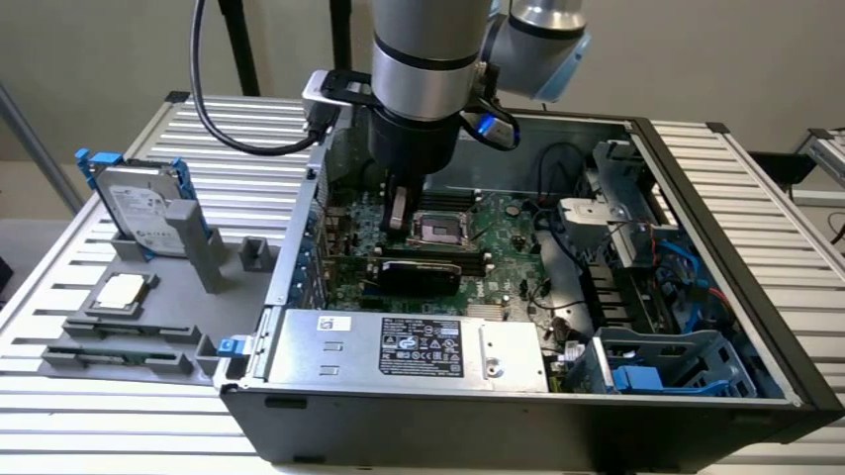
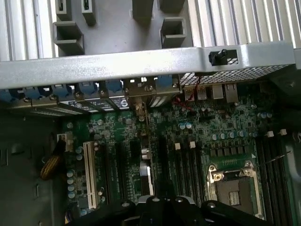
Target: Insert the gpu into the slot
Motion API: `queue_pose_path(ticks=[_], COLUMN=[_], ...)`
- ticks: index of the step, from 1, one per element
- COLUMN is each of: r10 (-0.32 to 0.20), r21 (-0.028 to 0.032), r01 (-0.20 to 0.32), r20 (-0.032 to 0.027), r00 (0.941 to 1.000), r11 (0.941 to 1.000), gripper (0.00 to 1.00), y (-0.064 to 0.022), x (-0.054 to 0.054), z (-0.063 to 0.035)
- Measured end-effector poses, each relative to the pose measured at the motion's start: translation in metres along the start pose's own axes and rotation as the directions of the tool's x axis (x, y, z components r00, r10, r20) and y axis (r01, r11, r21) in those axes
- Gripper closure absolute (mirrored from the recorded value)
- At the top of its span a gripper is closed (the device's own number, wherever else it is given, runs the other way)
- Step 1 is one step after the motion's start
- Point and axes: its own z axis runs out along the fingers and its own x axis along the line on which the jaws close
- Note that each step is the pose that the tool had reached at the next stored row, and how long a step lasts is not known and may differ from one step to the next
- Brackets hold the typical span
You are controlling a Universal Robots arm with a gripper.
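Wrist view is showing you the gpu [image 2: 144,141] edge-on, a thin dark line running from the case's rear brackets [image 2: 141,92] back toward the gripper [image 2: 162,205]. It is lying parallel to the long slots [image 2: 120,165] beside it. Its own slot is sitting hidden under it, so you cannot tell whether the card is fully down.

From the exterior view, the gpu [image 1: 420,275] is standing as a black rectangle on the motherboard [image 1: 509,233], just below the CPU socket [image 1: 438,230]. The gripper [image 1: 400,223] is hanging right above the card's end toward the exterior view's left. It is shut and is not pinching the card.

You are probably looking at the seating step itself, with the card lined up and either going in or just in. Any further push is calling for a straight downward press, keeping the card upright and its bracket end meeting the rear opening. A tilt is risking a half-seated connector.
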Motion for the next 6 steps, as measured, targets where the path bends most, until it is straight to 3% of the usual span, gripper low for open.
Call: queue_pose_path(ticks=[6], r10=[0.000], r21=[0.0000], r01=[0.000], r20=[-0.0002], r00=[1.0000], r11=[1.0000], gripper=[0.89], y=[0.0000], x=[0.0000], z=[-0.0001])
